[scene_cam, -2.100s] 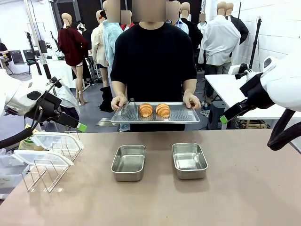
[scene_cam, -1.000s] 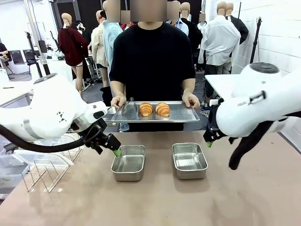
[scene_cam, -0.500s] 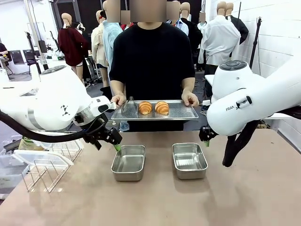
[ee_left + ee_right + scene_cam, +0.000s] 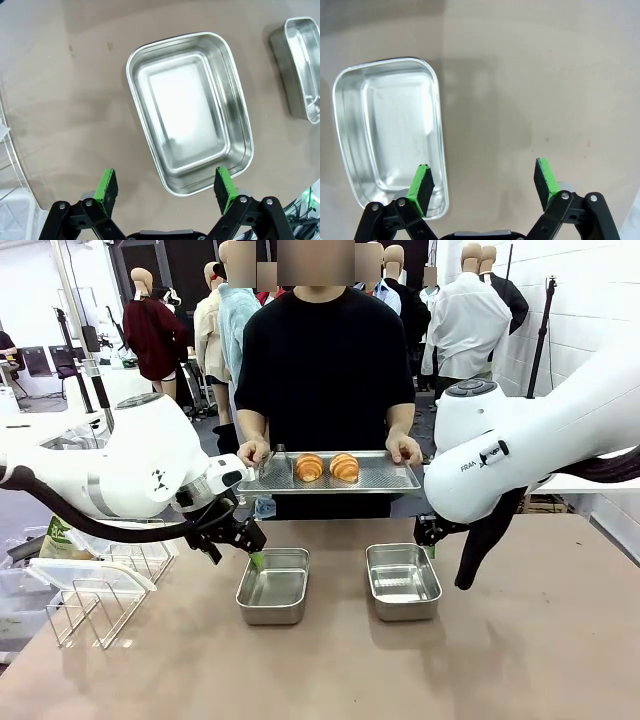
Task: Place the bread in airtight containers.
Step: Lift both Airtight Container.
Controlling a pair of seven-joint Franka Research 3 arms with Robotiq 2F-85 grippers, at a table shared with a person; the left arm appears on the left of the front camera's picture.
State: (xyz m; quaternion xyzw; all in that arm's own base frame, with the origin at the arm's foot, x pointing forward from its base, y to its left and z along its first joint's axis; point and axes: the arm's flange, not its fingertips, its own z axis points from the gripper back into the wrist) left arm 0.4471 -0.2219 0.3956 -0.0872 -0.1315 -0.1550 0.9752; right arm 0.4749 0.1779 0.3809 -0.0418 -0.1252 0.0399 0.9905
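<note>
Two golden-brown pieces of bread [image 4: 310,469] [image 4: 345,468] lie on a perforated steel tray [image 4: 390,480] that a person holds at the far side of the table. Two empty airtight containers [image 4: 274,585] [image 4: 403,581] stand side by side mid-table, without lids. My left gripper [image 4: 252,552] hovers open at the left tub's far-left corner; from the left wrist, the gripper [image 4: 165,185] hangs over one short end of that tub [image 4: 187,115], with the other tub [image 4: 302,65] at the edge. My right gripper [image 4: 428,544] hangs open by the right tub's far-right corner; from the right wrist, the gripper [image 4: 484,182] straddles that tub's [image 4: 390,135] long rim.
A wire rack [image 4: 95,610] with translucent lids [image 4: 90,575] resting on it stands at the table's left edge. The person's hands [image 4: 252,454] grip the tray's two ends. Bare brown tabletop [image 4: 330,670] stretches in front of the tubs and to the right.
Both arms have swung in from the sides to the tubs and settled lower. The person, the tray and the tubs have stayed put. Both grippers have stayed open.
</note>
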